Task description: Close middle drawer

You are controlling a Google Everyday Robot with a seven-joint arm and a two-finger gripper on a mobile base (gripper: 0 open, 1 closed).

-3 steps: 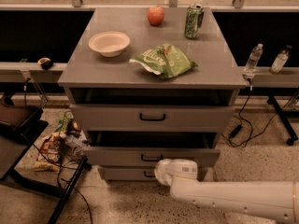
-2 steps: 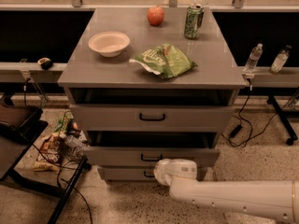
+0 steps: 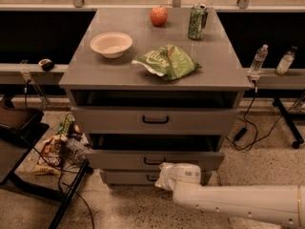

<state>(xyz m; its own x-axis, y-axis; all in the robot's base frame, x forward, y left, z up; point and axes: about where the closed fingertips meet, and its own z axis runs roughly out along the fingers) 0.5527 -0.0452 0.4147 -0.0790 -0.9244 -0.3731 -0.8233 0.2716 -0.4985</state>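
The grey metal middle drawer (image 3: 119, 160), flat-fronted with a small black loop handle, is standing pulled out. The rounded white gripper (image 3: 163, 175) is sitting just below its front, hiding part of the bottom drawer (image 3: 126, 177); whether it is open or closed cannot be told.

My claw (image 3: 164, 175) sits low at the front of the table (image 3: 228, 80). It is against the bottom drawer (image 3: 124, 177), just under the middle drawer (image 3: 119, 159) and right of its handle (image 3: 153, 161). My arm (image 3: 238, 202) lies across bare floor (image 3: 267, 171) on the right. There's room on that side, with only a power brick (image 3: 239, 134) near the table's right edge. The left is tight: snack bags (image 3: 47, 154) and a black stand (image 3: 66, 199) crowd the floor. The top drawer (image 3: 95, 119) juts out overhead. The face of the middle drawer left of the handle is open to approach.
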